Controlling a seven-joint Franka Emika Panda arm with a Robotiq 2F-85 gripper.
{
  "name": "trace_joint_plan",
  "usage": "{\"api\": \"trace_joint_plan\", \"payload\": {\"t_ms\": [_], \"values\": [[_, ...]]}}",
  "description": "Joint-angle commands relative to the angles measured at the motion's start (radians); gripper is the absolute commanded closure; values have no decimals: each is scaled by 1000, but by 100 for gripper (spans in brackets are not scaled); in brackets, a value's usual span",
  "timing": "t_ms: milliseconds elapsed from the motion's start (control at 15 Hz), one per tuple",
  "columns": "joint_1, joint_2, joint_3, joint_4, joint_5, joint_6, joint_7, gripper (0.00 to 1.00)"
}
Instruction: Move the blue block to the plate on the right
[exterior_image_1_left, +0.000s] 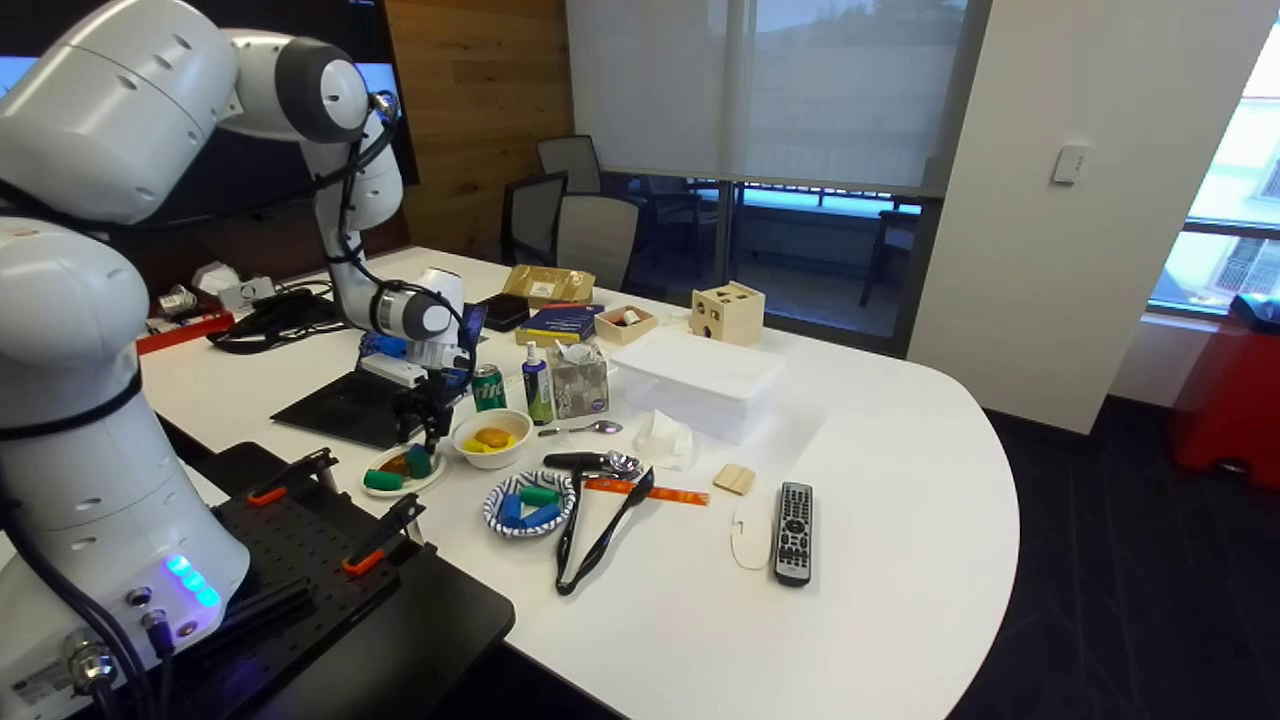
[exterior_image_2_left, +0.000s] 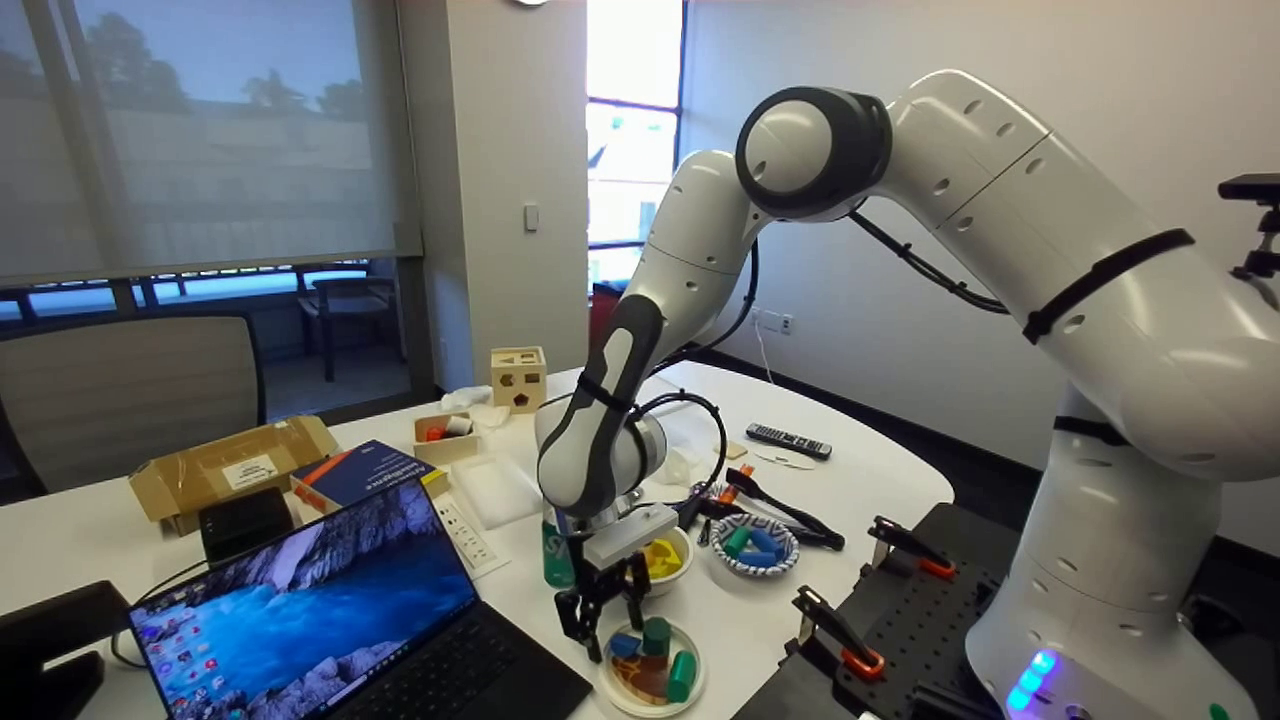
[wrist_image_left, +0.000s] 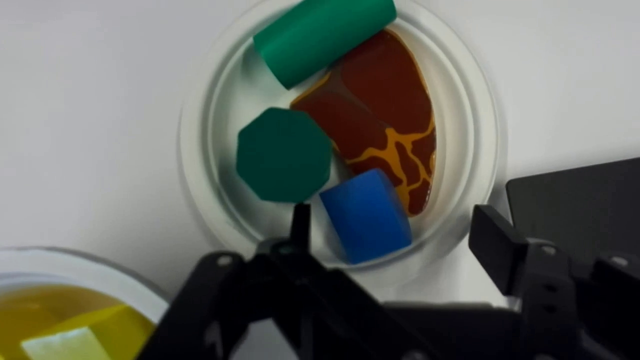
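The blue block (wrist_image_left: 367, 217) lies on a white plate (wrist_image_left: 475, 125) beside an upright green block (wrist_image_left: 284, 155), a lying green block (wrist_image_left: 325, 37) and a brown patterned piece (wrist_image_left: 390, 85). It also shows in an exterior view (exterior_image_2_left: 625, 645). My gripper (wrist_image_left: 391, 212) is open and empty above the plate's edge, with the blue block between the lines of its fingers. The gripper also shows in both exterior views (exterior_image_1_left: 420, 441) (exterior_image_2_left: 614, 637). A patterned plate or bowl (exterior_image_1_left: 491, 512) holds two blue blocks and a green one; it also shows in an exterior view (exterior_image_2_left: 790, 540).
A white bowl (exterior_image_1_left: 462, 437) with yellow pieces stands beside the white plate. A laptop (exterior_image_2_left: 320, 600) is close to the gripper's other side. A green can (exterior_image_1_left: 488, 388), spray bottle (exterior_image_1_left: 537, 385), tissue box (exterior_image_1_left: 580, 382), black tongs (exterior_image_1_left: 600, 545) and remote (exterior_image_1_left: 794, 535) are on the table.
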Motion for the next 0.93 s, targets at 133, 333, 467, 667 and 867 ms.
{"api": "trace_joint_plan", "payload": {"t_ms": [133,333,467,667,867], "values": [[-23,25,20,33,22,-2,-52,66],[-22,27,22,39,22,-4,-49,88],[-20,17,17,32,19,-4,-44,92],[-21,-7,12,12,16,7,-42,92],[-21,-75,2,-43,15,13,-25,92]]}}
